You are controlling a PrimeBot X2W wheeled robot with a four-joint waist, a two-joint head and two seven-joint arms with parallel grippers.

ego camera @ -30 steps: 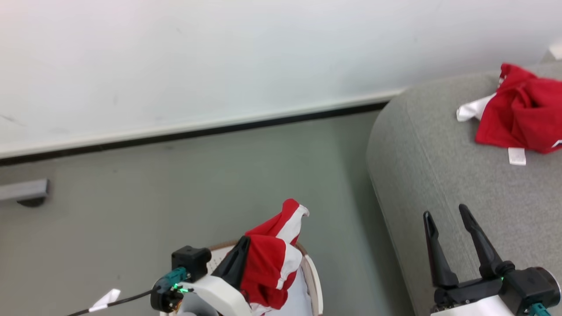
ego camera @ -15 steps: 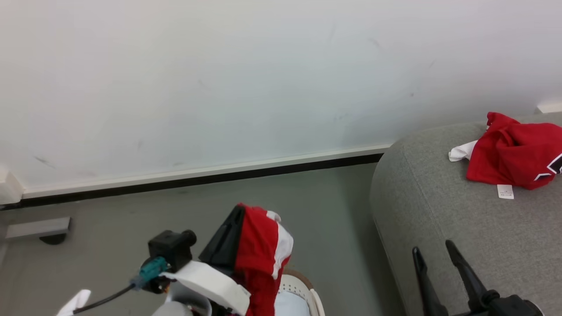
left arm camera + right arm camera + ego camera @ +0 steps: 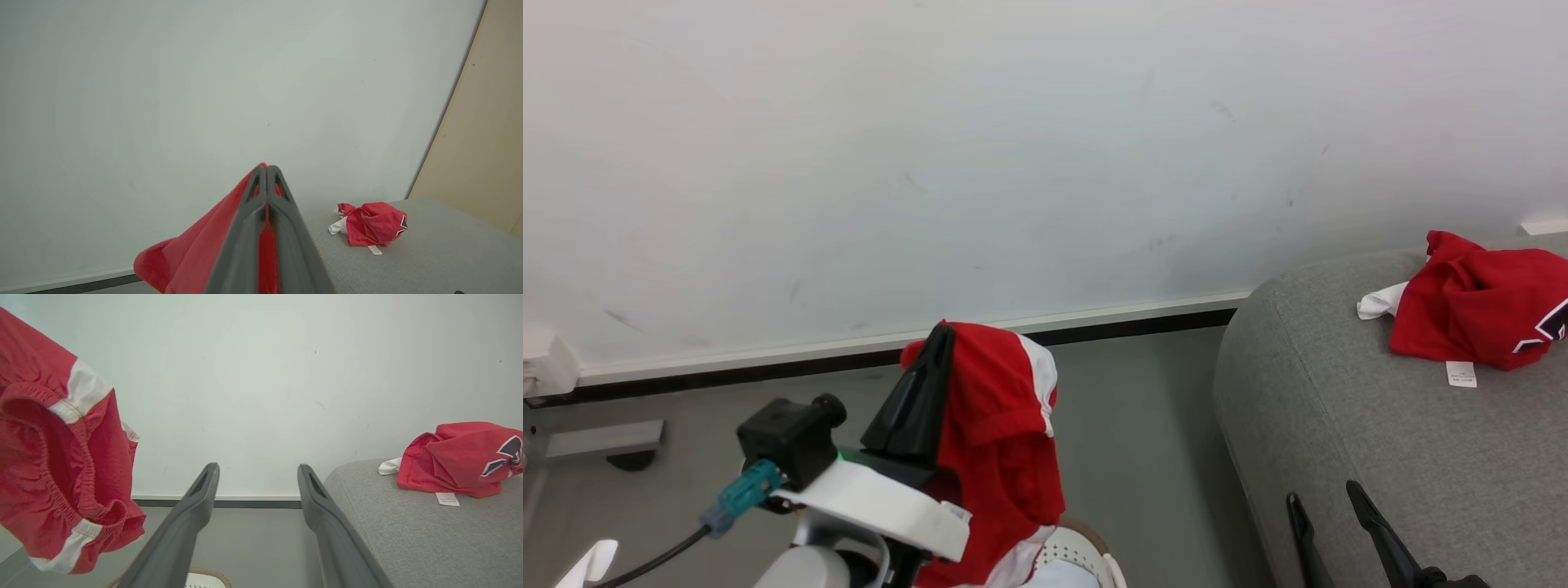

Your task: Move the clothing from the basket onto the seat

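My left gripper (image 3: 941,333) is shut on a red garment with white trim (image 3: 1001,441), which hangs in the air above the cream basket (image 3: 1086,551) at the bottom edge. The same garment (image 3: 53,457) dangles at the left of the right wrist view, and its red cloth (image 3: 192,257) drapes over the closed fingers in the left wrist view. A second red garment (image 3: 1482,306) lies crumpled on the grey seat (image 3: 1339,392) at the right. My right gripper (image 3: 1327,498) stands open over the seat's front, with nothing between its fingers (image 3: 184,522).
A white wall with a dark baseboard (image 3: 1094,327) runs behind the grey floor (image 3: 1143,441). A grey metal foot (image 3: 600,441) sits on the floor at the far left. A beige panel (image 3: 482,122) stands beyond the seat.
My left gripper has lifted the red garment higher and clear of the basket. The head camera has tilted up, so basket and right gripper sit lower in view.
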